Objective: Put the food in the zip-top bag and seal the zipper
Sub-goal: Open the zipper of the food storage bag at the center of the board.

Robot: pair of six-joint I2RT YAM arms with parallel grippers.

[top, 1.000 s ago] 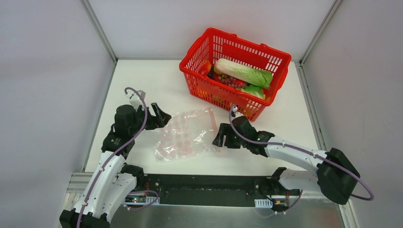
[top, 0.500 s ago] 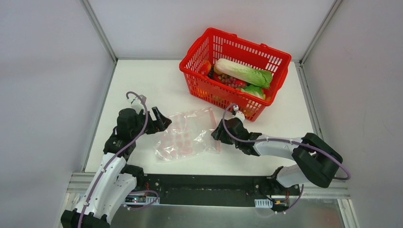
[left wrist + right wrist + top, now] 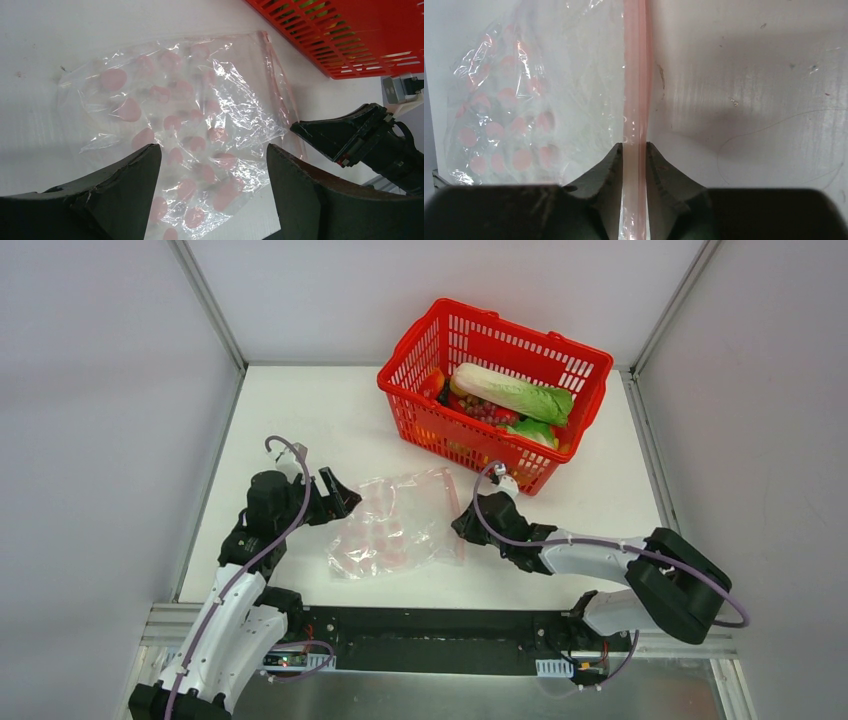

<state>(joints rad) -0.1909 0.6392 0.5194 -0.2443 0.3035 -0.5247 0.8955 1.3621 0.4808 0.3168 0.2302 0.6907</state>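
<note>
The bag (image 3: 395, 525) lies flat on the bench (image 3: 300, 420), on the near side of the basket (image 3: 450, 435) and not touching it, and it is between the two hands. It is clear and crinkled, with pink spots, and nothing can be seen inside it. The zipper (image 3: 636, 75) runs along the right edge of the bag, the edge that faces the right arm. The right hand (image 3: 462, 525) is low on the bench at the near part of this edge. In the right wrist view its two fingers (image 3: 611, 165) stand close together, one on each side of the pink strip, and they pinch it between them, so this hand is clenched on the zipper. The strip goes straight away from the fingers, and the spotted plastic spreads to the left of it. The left hand (image 3: 342, 492) is at the left edge of the bag, a little above it. Its fingers (image 3: 140, 170) are wide apart and hold nothing, so this hand is released. In the left wrist view the bag is seen between and beyond them. The food is all in the basket at the far right part of the bench. The cabbage (image 3: 510, 390) lies on top, across the other pieces, which are partly hidden under it.
</note>
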